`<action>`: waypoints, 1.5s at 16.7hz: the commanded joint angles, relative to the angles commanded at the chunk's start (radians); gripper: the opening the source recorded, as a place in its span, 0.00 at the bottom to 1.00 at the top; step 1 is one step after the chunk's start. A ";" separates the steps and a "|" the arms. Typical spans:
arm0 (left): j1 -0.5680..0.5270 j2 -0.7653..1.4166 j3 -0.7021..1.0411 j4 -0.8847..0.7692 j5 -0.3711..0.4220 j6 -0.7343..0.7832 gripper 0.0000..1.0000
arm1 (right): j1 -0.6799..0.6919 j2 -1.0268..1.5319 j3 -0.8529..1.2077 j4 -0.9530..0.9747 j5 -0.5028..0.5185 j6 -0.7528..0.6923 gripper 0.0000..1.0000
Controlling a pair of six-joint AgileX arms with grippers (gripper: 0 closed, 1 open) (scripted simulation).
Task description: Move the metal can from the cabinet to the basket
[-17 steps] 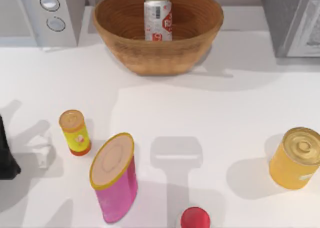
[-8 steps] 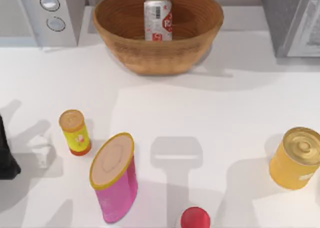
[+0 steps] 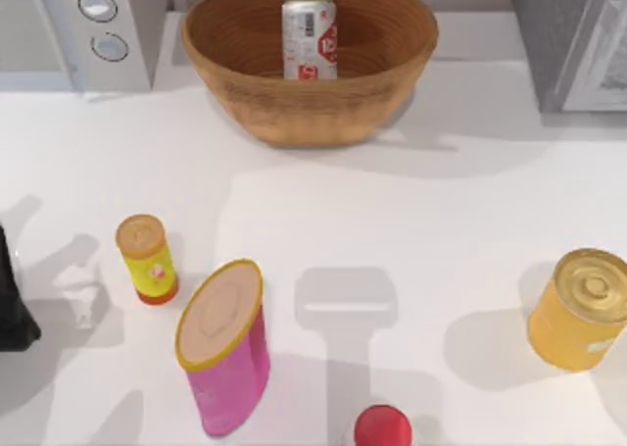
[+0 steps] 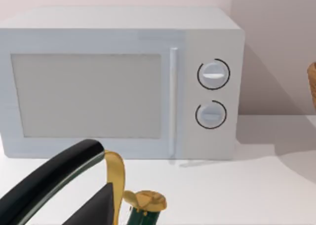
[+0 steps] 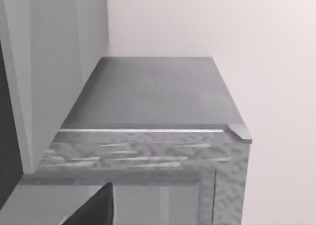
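While neither pincer's fingers can be read as spread or pressed together, the slim silver-white metal can with red label marks stands upright inside the wide ribbed brown wicker basket, well apart from the grey box-like cabinet. Judged from this, the move looks done. The remaining risk is a withdrawing arm clipping the basket rim and toppling the can.

You have one metal can, standing in one basket. On the counter: one yellow tube, one pink canister, one golden tin, one red cap. One microwave, two knobs; one cabinet.
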 joint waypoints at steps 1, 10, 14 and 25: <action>0.000 0.000 0.000 0.000 0.000 0.000 1.00 | 0.000 0.000 0.000 0.000 0.000 0.000 1.00; 0.000 0.000 0.000 0.000 0.000 0.000 1.00 | 0.206 0.007 0.025 -0.007 0.207 -0.003 1.00; 0.000 0.000 0.000 0.000 0.000 0.000 1.00 | 0.513 0.010 0.038 -0.022 0.514 -0.007 1.00; 0.000 0.000 0.000 0.000 0.000 0.000 1.00 | 1.397 -0.036 -0.009 -0.054 1.399 -0.009 1.00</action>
